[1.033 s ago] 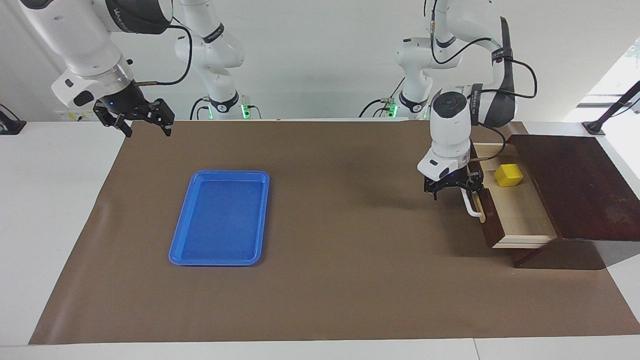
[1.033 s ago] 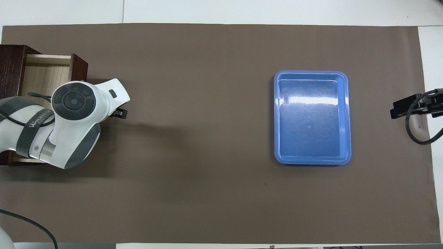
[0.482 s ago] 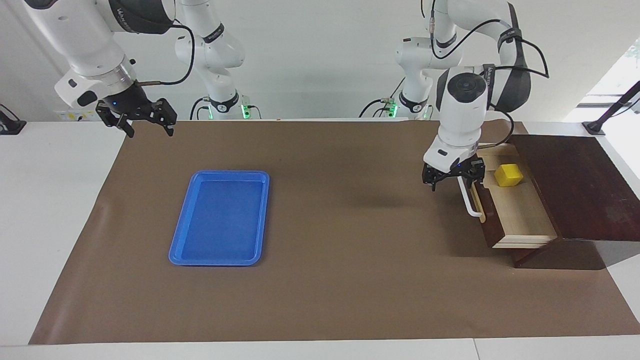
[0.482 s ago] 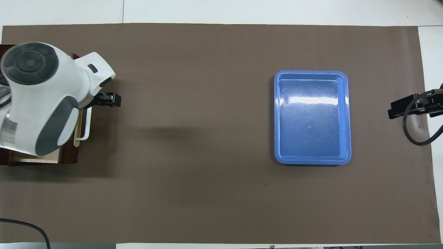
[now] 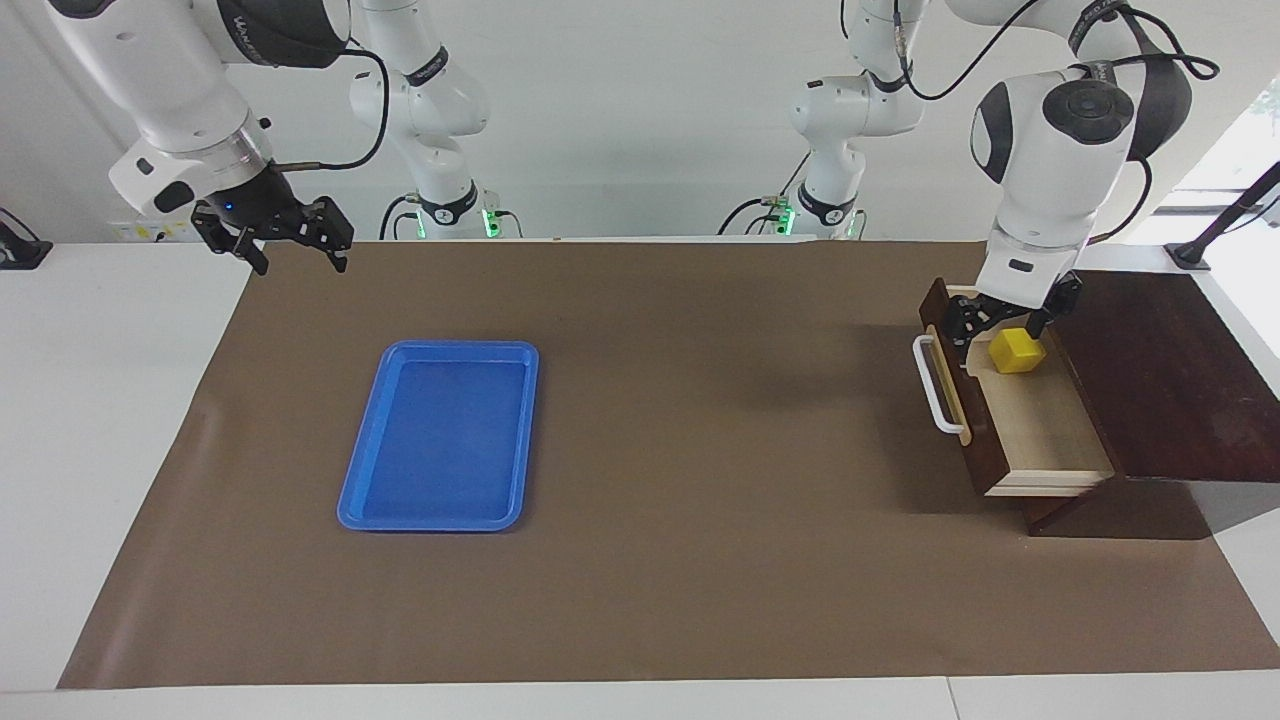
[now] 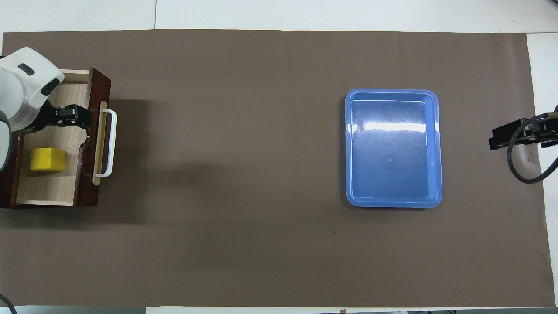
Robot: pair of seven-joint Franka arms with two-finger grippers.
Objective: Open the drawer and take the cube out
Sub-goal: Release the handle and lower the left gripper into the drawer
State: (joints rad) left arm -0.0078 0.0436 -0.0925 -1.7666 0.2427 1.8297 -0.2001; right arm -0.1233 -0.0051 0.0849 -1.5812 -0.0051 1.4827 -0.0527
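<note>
The dark brown drawer (image 5: 1040, 430) stands pulled out of its dark wooden box (image 5: 1150, 370), at the left arm's end of the table. Its white bar handle (image 5: 932, 385) faces the tray. The yellow cube (image 5: 1017, 351) lies on the drawer's pale floor, near the end nearer the robots; it also shows in the overhead view (image 6: 48, 159). My left gripper (image 5: 998, 325) is open and empty, up over the open drawer, just above and beside the cube, apart from it; it also shows in the overhead view (image 6: 65, 120). My right gripper (image 5: 295, 262) waits open and empty above the mat's edge.
A flat blue tray (image 5: 440, 435) lies on the brown mat toward the right arm's end; it shows in the overhead view too (image 6: 392, 148). The right gripper's tip (image 6: 501, 137) shows at that view's edge. The mat covers most of the table.
My left gripper has risen from the drawer's handle and swung over the open drawer to the cube. The drawer, the cube and the right arm have stayed where they were.
</note>
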